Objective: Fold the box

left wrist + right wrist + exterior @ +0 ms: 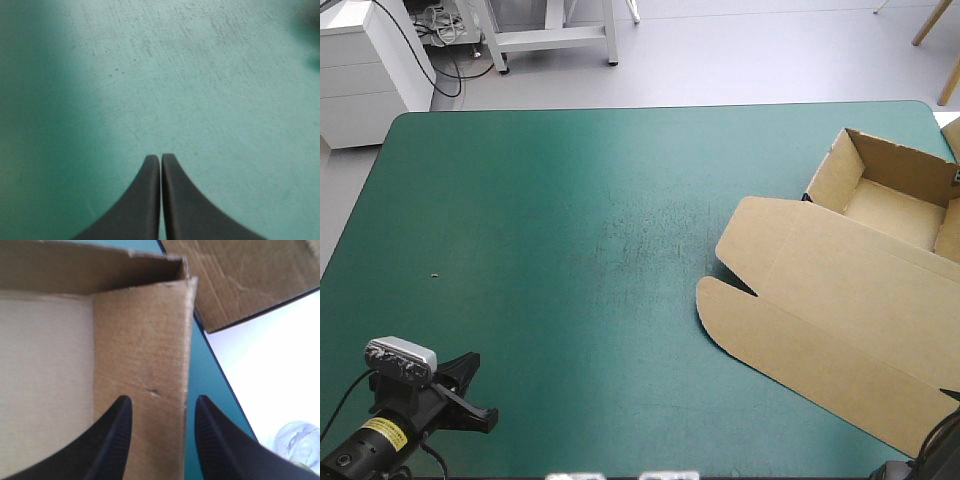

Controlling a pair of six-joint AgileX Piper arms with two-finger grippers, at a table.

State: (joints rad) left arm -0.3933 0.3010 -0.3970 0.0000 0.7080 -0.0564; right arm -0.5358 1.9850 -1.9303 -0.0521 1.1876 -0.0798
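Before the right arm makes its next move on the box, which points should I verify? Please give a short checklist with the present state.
1. Right gripper open: ok, fingers apart.
2. Box wall between its fingers: ok.
3. Left gripper clear of the box: ok, shut over bare teal-green cover.
4. Lid lying flat: ok.
5. Margin to the table's edge: not ok, wall stands close to it.
6. All walls tucked: cannot tell.

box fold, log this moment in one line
box: open tray, lid flat, right side of teal-green cover | left gripper: shut, over bare cover | right gripper: open, at raised wall of box
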